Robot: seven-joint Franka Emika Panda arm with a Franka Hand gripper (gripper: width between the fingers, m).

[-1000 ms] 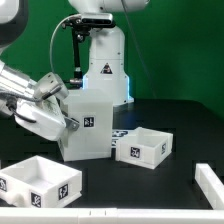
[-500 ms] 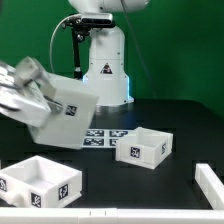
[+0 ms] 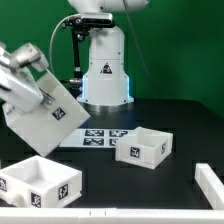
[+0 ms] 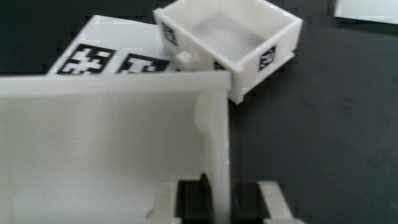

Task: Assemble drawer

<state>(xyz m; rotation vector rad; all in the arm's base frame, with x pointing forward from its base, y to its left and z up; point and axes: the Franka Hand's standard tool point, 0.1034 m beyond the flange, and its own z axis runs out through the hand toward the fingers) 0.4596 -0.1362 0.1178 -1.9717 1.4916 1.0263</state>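
My gripper [image 3: 24, 68] is shut on a side wall of the white cube-shaped casing [image 3: 47, 116]. It holds the casing tilted in the air at the exterior view's left, above the near-left tray [image 3: 40, 182]. In the wrist view the two fingers [image 4: 192, 198] straddle the casing's thin wall [image 4: 125, 130]. The second open-top tray [image 3: 143, 147] stands on the table at the centre right, and also shows in the wrist view [image 4: 231, 40]. Both trays carry black-and-white tags.
The marker board [image 3: 100, 137] lies flat on the black table behind the trays, and shows in the wrist view [image 4: 103, 62]. The robot base [image 3: 104, 70] stands at the back. A white rim [image 3: 210, 184] sits at the exterior view's right edge.
The casing stood on the table a second ago. It has since been lifted, tipped over and carried toward the exterior view's left with the gripper on it. The trays have not moved.
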